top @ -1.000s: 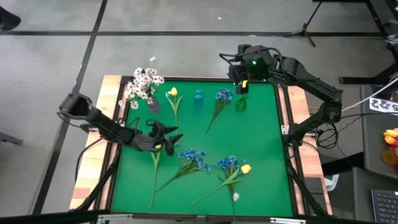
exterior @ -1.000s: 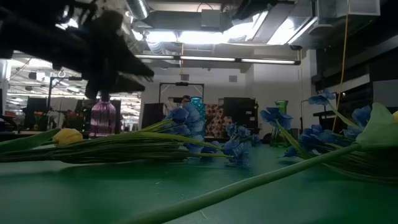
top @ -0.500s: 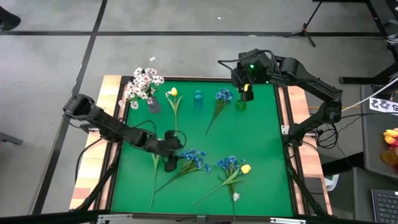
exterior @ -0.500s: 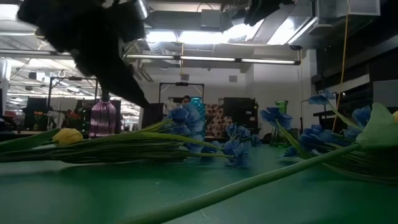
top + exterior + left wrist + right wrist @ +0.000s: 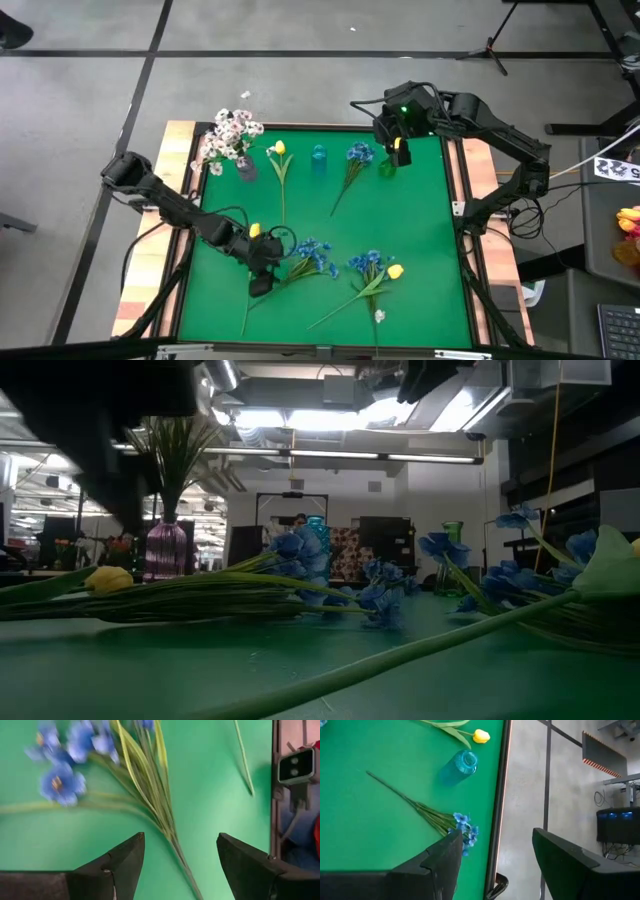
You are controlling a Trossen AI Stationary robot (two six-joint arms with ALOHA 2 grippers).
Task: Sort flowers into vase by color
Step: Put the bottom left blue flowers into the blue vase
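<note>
The left tool (image 5: 262,280) hangs with fingers apart over a blue flower (image 5: 312,253) stalk near the counter's (image 5: 420,250) front edge. The right tool (image 5: 398,152), also apart, waits at the far right corner.

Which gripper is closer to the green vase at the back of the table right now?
The right. The right gripper hovers, fingers open, high up beside the green vase, while the left gripper is far across the table, over a blue flower's stem.
</note>
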